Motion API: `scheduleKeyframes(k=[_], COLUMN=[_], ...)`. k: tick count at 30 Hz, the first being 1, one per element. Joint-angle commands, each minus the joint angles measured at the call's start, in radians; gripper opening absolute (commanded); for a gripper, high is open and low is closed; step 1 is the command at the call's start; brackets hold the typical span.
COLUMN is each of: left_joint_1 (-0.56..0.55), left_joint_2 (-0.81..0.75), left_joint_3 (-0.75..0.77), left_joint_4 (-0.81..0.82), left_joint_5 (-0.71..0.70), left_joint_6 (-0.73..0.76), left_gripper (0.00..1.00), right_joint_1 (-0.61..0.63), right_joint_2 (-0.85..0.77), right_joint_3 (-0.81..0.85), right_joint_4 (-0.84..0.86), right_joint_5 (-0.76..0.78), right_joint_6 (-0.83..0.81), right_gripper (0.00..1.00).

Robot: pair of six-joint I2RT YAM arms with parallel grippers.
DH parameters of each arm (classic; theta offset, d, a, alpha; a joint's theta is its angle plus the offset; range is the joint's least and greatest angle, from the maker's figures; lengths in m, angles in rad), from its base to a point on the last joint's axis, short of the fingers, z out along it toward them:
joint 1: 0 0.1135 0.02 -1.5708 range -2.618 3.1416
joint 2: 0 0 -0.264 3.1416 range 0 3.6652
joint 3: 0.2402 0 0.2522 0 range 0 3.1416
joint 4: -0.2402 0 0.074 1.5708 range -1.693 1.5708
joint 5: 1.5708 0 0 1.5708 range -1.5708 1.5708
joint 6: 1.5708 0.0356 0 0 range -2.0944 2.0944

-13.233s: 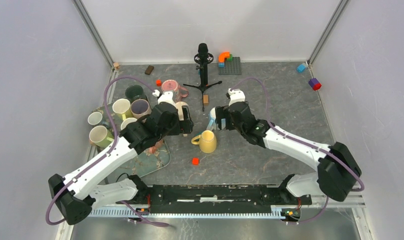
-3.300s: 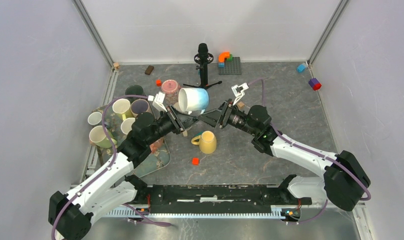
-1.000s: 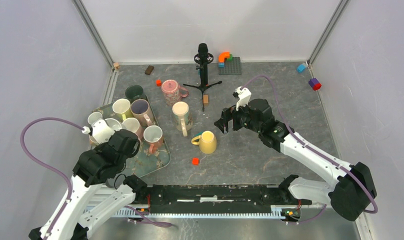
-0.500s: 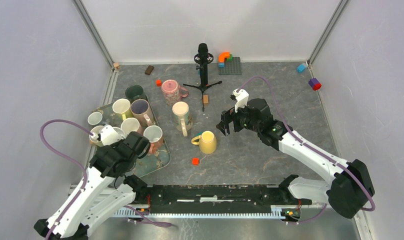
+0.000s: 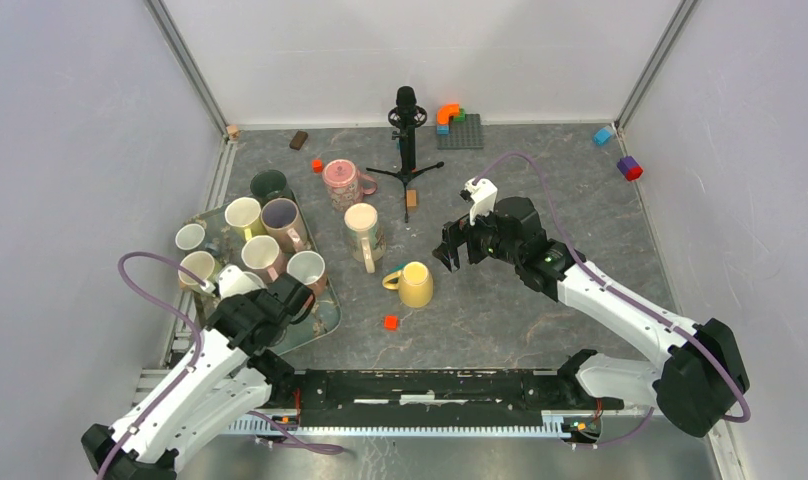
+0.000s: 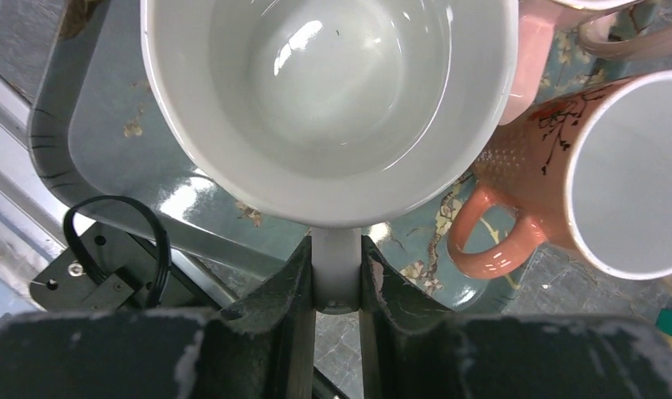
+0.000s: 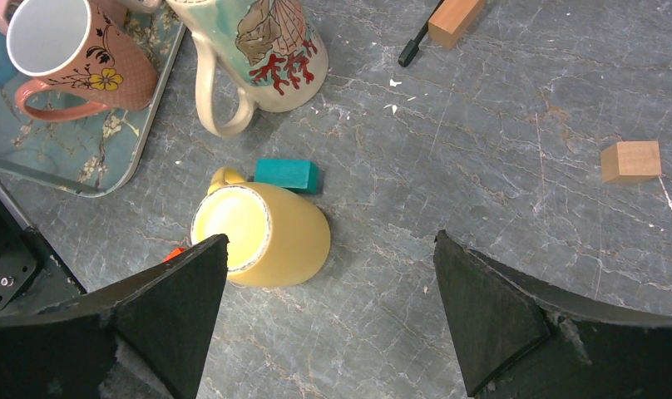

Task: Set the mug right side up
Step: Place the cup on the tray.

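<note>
- My left gripper (image 6: 337, 278) pinches the handle of the white mug (image 6: 328, 91) — its mouth faces up at my wrist camera, so its axis looks about upright.
- The mug is over the near-left corner of the tray (image 6: 108, 158), with a pink mug (image 6: 599, 166) just to its right.
- I judge the coming move is straight down — my right gripper (image 7: 331, 239) is spread wide, well apart over the table (image 7: 482, 125).
</note>
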Motion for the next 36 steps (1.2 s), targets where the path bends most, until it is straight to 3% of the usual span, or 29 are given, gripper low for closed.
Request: scheduleKeyframes(k=[1, 15, 30, 36], left_joint_1=[0.003, 0.029, 0.042, 0.043], left_joint_2=[-0.008, 0.047, 0.067, 0.074], left_joint_3=[-0.042, -0.131, -0.141, -0.145], left_joint_4=[0.116, 0.218, 0.242, 0.247], left_joint_5=[-0.051, -0.009, -0.014, -0.018], left_joint_6=[-0.088, -0.107, -0.104, -0.107], left_gripper=[0.02, 0.03, 0.24, 0.28], right_joint_1=[-0.005, -0.006, -0.006, -0.005], right_joint_2=[-0.019, 0.0, 0.015, 0.017], right_joint_3=[0.011, 0.017, 0.017, 0.016], right_joint_4=[0.011, 0.0, 0.0, 0.0], right_joint_5=[0.001, -0.019, -0.022, -0.021], right_joint_6=[-0.02, -0.021, -0.02, -0.02], right_gripper=[0.98, 0.98, 0.98, 0.98])
